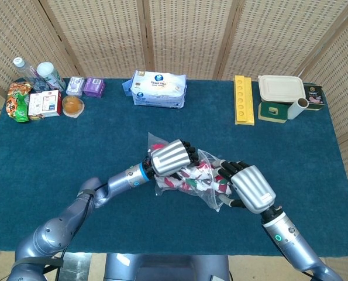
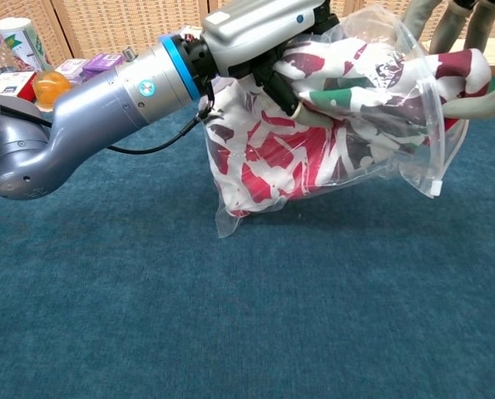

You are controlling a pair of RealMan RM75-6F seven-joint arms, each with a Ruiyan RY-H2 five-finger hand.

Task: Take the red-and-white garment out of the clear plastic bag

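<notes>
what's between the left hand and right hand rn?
In the head view, the clear plastic bag with the red-and-white garment fills the stretch between left hand and right hand.

left robot hand (image 1: pixel 172 158) clenched; right robot hand (image 1: pixel 248 187) reaching in.

Bare table (image 1: pixel 74 146) lies open around the bag (image 2: pixel 413 158); far-edge boxes (image 1: pixel 158 89) stand well apart, seemingly clear.

No wording can be read with certainty. The white-and-blue pack (image 1: pixel 158 89) at the upper centre of the desk (image 1: pixel 103 140) carries a round blue logo and print too small to read.
</notes>
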